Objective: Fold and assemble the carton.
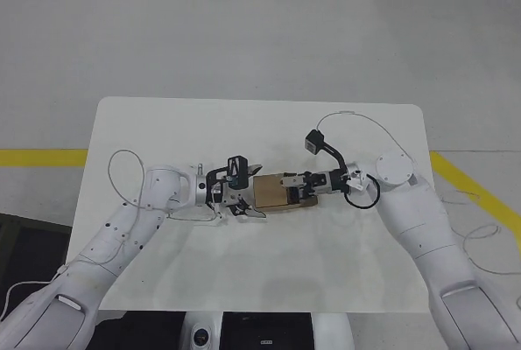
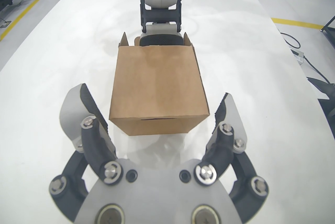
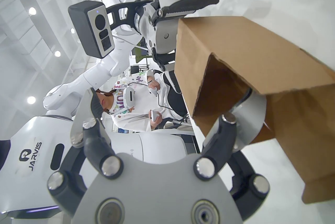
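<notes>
1. Showing a brown carton (image 1: 278, 192) at the centre of the top view, lying on the white table (image 1: 155, 131) with a gripper at each end.
2. Puts the left gripper (image 1: 249, 192) at the carton's left end in that frame, fingers spread wide and reaching past the two corners of the closed end.
3. Suggests, from the left wrist view, a small gap between those fingers (image 2: 91, 104) and the cardboard (image 2: 154, 65); cannot rule out a light touch.
4. Puts the right gripper (image 1: 297, 187) at the carton's right end in the top frame, also spread, not pinching anything.
5. Shows one finger (image 3: 243, 117) of the right gripper pushed into the open end, its tip hidden by a cardboard wall, and the other finger (image 3: 89, 104) out in free air, well apart from the carton.
6. Reveals two small flaps (image 2: 124, 40) standing up at the open end in the left wrist view, with a dark pad (image 2: 160, 41) of the right gripper between them.
7. Marks a thin slit (image 2: 157, 119) along the closed end's edge.
8. Hides one finger of the left gripper behind the carton in the right wrist view; leaves the other finger (image 3: 191, 2) plain to see.
9. Cuts off part of the carton at the frame's edge in the right wrist view.
10. Leaves the carton's inside shaded but plain to see.
</notes>
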{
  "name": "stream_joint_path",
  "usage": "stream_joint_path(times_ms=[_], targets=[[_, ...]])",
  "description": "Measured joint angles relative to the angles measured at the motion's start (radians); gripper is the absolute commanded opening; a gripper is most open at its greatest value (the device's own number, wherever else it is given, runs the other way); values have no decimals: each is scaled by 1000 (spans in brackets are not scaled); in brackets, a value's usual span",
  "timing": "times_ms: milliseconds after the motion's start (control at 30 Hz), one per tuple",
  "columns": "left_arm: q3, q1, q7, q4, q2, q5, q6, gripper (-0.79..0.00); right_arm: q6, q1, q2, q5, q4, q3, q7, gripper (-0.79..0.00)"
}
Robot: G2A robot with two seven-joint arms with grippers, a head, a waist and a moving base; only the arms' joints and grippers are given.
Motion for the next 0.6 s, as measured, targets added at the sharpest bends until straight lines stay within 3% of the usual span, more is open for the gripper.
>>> stream_joint_path(times_ms=[33, 67, 100, 133, 400, 600], targets=[[2, -1, -4, 0, -2, -2, 2, 0, 10, -12, 8, -15, -24, 15, -1, -58], [4, -3, -8, 1, -4, -3, 5, 0, 24, -30, 19, -34, -56, 35, 2, -406], [6, -4, -10, 3, -5, -4, 7, 0, 35, -44, 27, -50, -82, 50, 5, -545], [7, -6, -12, 5, -7, -4, 10, 0, 46, -58, 35, -64, -108, 65, 6, -785], [15, -23, -5, 30, -16, 12, 14, 0, 133, -192, 94, -200, -347, 200, -39, -785], [21, -37, 9, 53, -23, 24, 14, 0, 221, -270, 112, -246, -452, 205, -30, -785]])
